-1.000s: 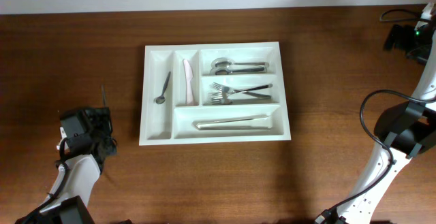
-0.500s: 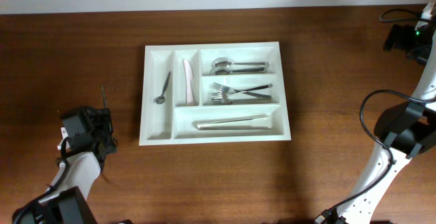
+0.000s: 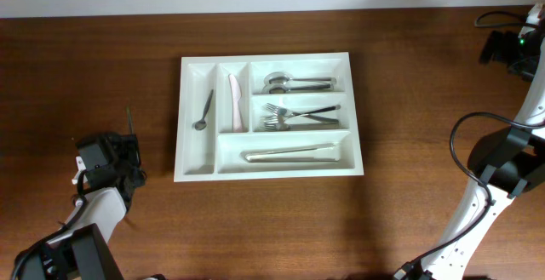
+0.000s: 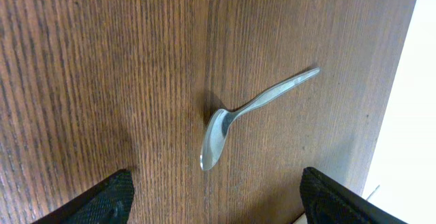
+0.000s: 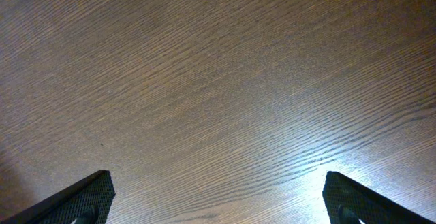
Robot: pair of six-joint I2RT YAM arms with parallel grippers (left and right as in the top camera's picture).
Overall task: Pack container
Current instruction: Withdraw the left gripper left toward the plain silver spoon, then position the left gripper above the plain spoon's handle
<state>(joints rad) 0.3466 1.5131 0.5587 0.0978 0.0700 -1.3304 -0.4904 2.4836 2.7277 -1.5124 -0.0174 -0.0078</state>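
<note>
The container (image 3: 189,171), a large white cutlery tray, lies in the middle of the table. On the bare wood to its left lies a loose metal spoon (image 3: 129,120). In the left wrist view this spoon (image 4: 235,118) lies just ahead of my left gripper (image 4: 214,190), with its bowl nearest the jaws. The jaws stand wide apart, open and empty. My left gripper (image 3: 126,151) sits at the lower left of the table. At the far right edge, my right gripper (image 5: 218,186) hangs open over bare wood.
The tray holds a small spoon (image 3: 203,111), a pale knife (image 3: 234,101), spoons (image 3: 294,82), forks (image 3: 294,116) and long metal tongs (image 3: 289,153). The tray's white edge (image 4: 409,115) shows at the right of the left wrist view. Cables (image 3: 477,131) loop by the right arm.
My left arm has shifted slightly at the lower left. The loose spoon, the tray and the right arm have not moved.
</note>
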